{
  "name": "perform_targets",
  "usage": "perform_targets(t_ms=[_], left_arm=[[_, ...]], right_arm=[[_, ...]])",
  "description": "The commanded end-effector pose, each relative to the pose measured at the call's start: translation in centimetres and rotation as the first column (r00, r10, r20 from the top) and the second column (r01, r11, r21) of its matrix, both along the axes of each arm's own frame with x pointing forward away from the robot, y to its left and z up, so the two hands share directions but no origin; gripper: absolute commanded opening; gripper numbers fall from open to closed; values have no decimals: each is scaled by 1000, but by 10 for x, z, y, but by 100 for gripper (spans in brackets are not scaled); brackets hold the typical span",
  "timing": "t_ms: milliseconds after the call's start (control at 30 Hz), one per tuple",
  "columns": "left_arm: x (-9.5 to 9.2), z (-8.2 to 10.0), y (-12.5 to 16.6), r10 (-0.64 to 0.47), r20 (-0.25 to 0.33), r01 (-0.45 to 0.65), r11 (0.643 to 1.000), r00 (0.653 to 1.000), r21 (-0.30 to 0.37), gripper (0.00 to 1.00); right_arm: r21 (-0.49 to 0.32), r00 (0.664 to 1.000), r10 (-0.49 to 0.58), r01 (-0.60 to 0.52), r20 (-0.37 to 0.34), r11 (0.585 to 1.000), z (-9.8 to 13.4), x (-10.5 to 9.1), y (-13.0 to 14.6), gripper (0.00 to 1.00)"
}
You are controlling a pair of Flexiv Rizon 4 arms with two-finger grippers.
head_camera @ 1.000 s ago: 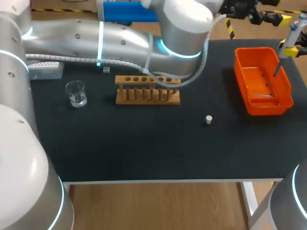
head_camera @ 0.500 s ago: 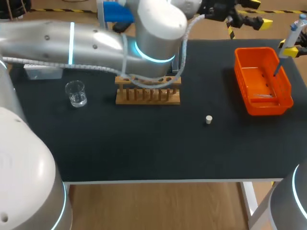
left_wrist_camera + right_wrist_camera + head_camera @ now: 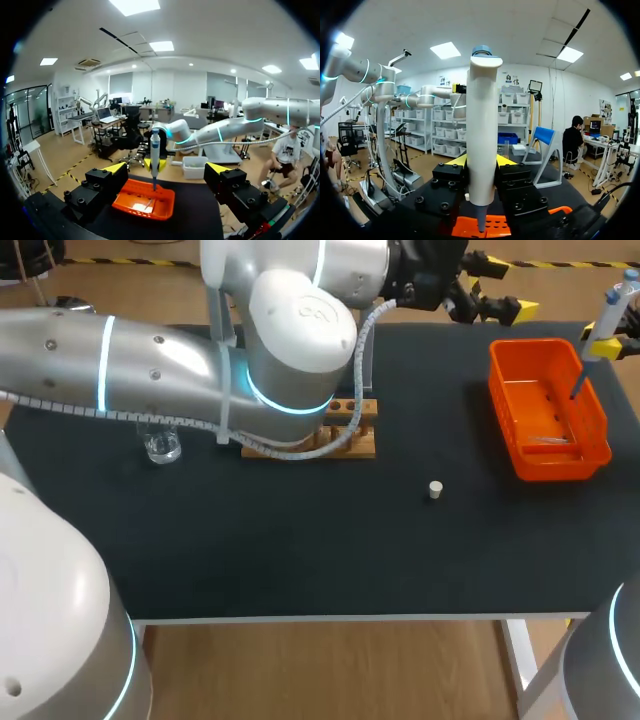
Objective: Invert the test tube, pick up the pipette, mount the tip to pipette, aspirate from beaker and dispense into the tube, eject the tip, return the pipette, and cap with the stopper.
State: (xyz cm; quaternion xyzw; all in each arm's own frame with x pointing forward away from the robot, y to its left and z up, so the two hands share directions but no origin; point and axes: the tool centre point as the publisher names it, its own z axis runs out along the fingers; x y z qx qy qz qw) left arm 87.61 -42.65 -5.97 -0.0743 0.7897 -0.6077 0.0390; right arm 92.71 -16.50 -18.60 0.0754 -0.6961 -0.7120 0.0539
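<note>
The pipette [image 3: 482, 145] has been picked up: it is gripped upright between the clenched fingers of the right gripper [image 3: 481, 161] at the far right of the table [image 3: 300, 550], and its narrow lower end is pointed down into the orange bin [image 3: 510, 455]. Whether a tip is mounted on that end cannot be told, so the step in hand is judged to be either mounting or ejecting a tip. Something pale and slender [image 3: 550, 440] is seen lying on the bin's floor, but it is too small to be named. The left gripper [image 3: 508, 286] is held over the table's far edge, left of the bin, with its fingers spread wide and nothing between them. Capping is not yet done, since the small white stopper [image 3: 435, 490] is left lying on the cloth, near of the bin and well apart from the wooden rack [image 3: 355, 440]. What is taken for the test tube [image 3: 370, 365], a faint clear upright strip, is seen at the rack's right end; whether liquid has been put in it cannot be told. The glass beaker [image 3: 160, 448] is half hidden under the left arm at the left. The pipette is seen as a white barrel with a blue cap, tapering to a thin dark shaft; its return is also left to do.
</note>
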Motion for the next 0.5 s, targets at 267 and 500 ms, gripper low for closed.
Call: perform_targets(t_ms=[267,500], left_arm=[[1,-1,0,-4,0,4,1000,1000,-5,100],[1,-2,3,5,8,-5,1000,1000,-1,100]], right_arm=[[-3,1000,-2,2,1,1000,1,-1,0,0],[-3,1000,-2,2,1,1000,1,-1,0,0]])
